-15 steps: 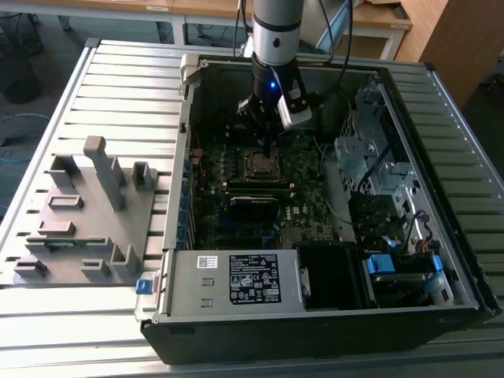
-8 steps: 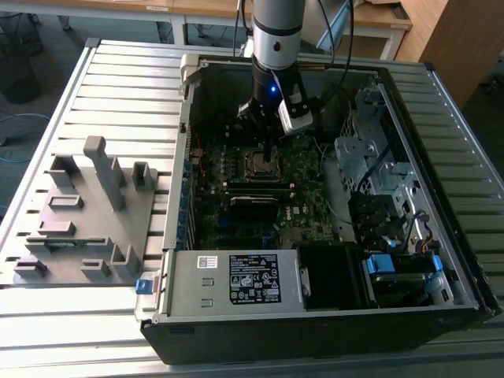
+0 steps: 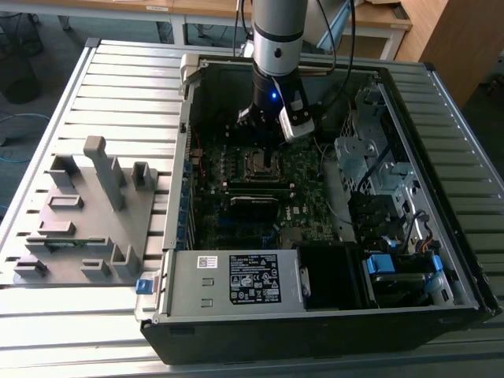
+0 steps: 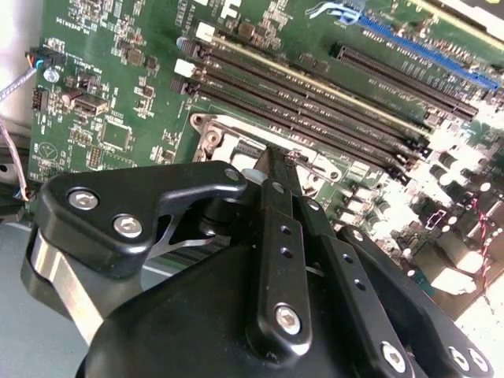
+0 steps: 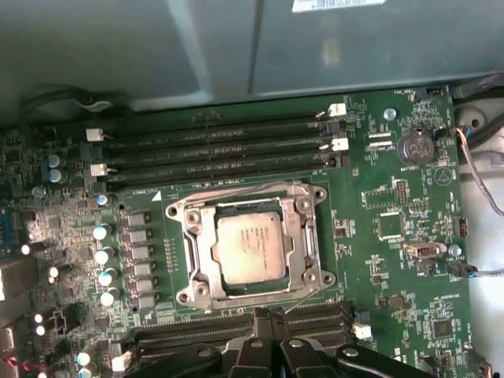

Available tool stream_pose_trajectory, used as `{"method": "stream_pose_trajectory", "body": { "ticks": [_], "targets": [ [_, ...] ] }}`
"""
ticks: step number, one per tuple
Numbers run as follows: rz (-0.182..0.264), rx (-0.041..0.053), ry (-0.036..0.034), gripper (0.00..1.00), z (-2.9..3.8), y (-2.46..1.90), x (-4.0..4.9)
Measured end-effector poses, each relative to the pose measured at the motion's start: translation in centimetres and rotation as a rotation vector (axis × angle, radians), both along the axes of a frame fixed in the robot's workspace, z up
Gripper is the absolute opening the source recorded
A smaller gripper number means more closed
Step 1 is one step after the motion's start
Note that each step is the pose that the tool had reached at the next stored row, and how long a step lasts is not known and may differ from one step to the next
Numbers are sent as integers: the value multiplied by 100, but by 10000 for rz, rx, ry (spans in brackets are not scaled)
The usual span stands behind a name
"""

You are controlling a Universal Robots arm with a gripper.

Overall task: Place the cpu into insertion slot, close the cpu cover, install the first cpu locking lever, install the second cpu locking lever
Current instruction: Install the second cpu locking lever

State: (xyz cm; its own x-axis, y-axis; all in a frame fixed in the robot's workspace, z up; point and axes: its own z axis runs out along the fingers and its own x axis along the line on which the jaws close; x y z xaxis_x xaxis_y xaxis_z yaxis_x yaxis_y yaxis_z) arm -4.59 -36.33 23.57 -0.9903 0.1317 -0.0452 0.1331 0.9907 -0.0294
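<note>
Hovering gripper [image 5: 268,315] fingers pressed together, empty; cpu [image 5: 250,247] seated under cpu cover [image 5: 303,236], levers unclear.

White printed label [image 3: 253,279] on power supply, print unreadable

Silver arm [image 3: 277,31] w/ blue light, black hand [image 4: 272,161] links w/ silver screws.

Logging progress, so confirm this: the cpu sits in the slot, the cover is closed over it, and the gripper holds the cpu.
Wrong on the last point. In the first wrist view the cpu lies in the slot under the closed cover, while the gripper holds nothing, beside the socket.
</note>
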Motion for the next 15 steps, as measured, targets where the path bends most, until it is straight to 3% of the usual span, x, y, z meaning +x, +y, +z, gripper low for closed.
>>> {"method": "stream_pose_trajectory", "body": {
  "ticks": [2,5,11,15],
  "targets": [
    [0,50,0,10,0,-19,0],
    [1,204,-1,10,0,-47,0],
    [26,210,0,10,-1,-49,0],
    [473,209,5,10,-6,-51,0]
  ]
}}
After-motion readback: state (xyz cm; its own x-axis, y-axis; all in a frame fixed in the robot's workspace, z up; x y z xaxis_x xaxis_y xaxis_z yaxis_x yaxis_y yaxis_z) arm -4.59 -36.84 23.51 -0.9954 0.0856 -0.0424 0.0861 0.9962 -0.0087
